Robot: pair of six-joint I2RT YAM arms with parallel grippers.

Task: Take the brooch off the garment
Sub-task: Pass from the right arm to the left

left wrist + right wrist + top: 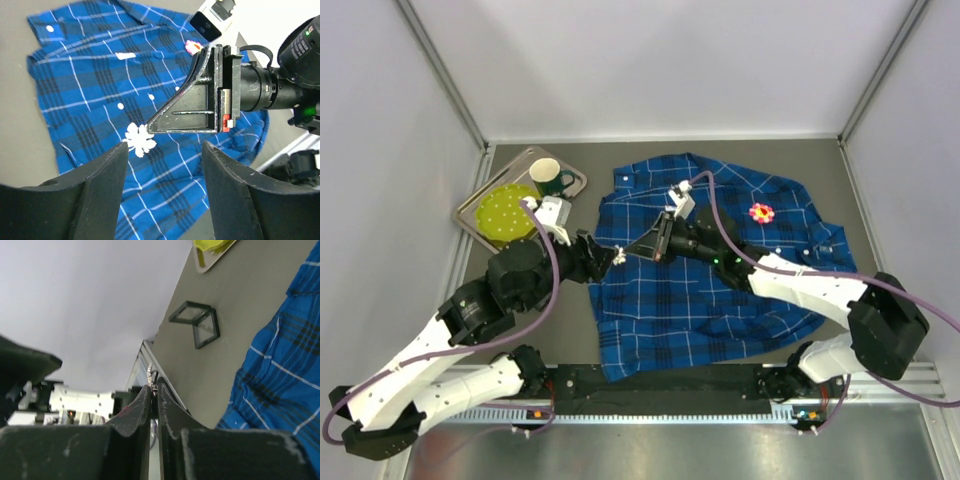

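**A:** Both arms are in over the blue and dark-navy plaid button-up shirt, which lies spread on the grey table. Where's the brooch?

**B:** The white leaf-shaped brooch is near the shirt's left edge as the top camera sees it, just beyond the left claw. That claw is released: fingers spread wide, nothing between them, and the brooch lies just off one fingertip.

**A:** And the right claw?

**B:** Clenched. Its black triangular fingers come in from the right, pressed together, with the tip meeting the brooch's upper edge. The right wrist camera shows a pale, beaded sliver nipped between the very tips, so it's grasping the brooch by its rim.

**A:** Lifted, or down on the cloth?

**B:** Can't tell from these angles, and the pin side is hidden too.

**A:** Anything else on the shirt?

**B:** A pink flower-shaped brooch on the far right side, well apart from both claws. There are white buttons dotted across the plaid.

**A:** Off the shirt?

**B:** Far left, a metal tray carries a round yellow-green plate. A dark green mug stands upright beside the plate.
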